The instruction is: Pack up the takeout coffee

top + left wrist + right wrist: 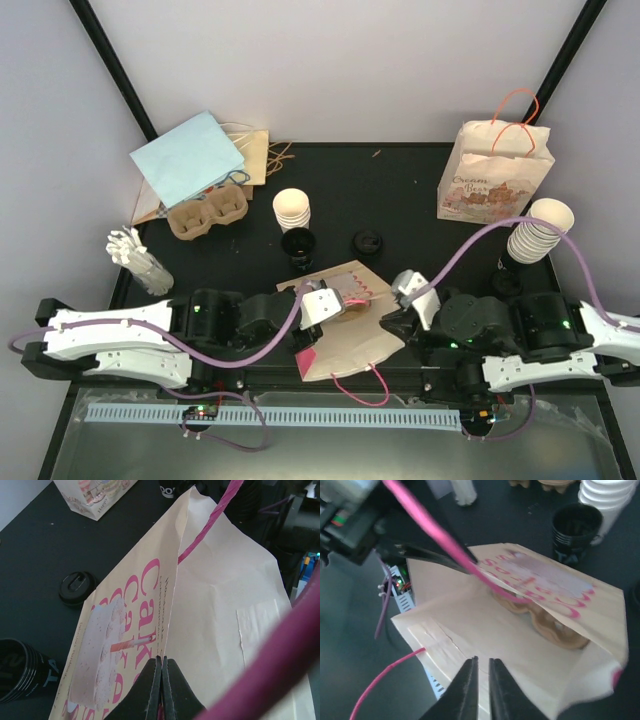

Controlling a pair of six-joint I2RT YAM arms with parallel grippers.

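Two arms meet over the bag at table centre. Far left: clear cup of white stirrers (pixel 140 258), upright. Behind it a blue bag (pixel 188 158) lies flat on brown ones, and an empty cup carrier (pixel 208 213) sits just in front of them. Stack of white cups (pixel 292 210) stands further right, with a black cup (pixel 298 246) just in front of it, upright and open-topped.

Left gripper (pixel 161 667): jaws pressed together, pinching the upper panel of the Cake bag (pixel 350 350) at its mouth edge, next to a pink handle (pixel 210 525). The Cake bag lies on its side at the near centre of the table, between the two arms, mouth facing the near edge of the table and lifted open. A tucked carrier (pixel 555 630) of brown cardboard sits inside, under the printed panel. A second pink handle loops off the near edge.

Black lid (pixel 368 241) rests on the table behind the bag, apart from the black cup.

Right gripper (pixel 482 662): jaws almost together, thin gap, tips over the lower lip of the bag. Cannot tell if any paper is caught between them.

Far right: printed bag (pixel 490 185) with orange handles stands upright at the back. A second cup stack (pixel 540 232) stands just beside it, nearer the arms.
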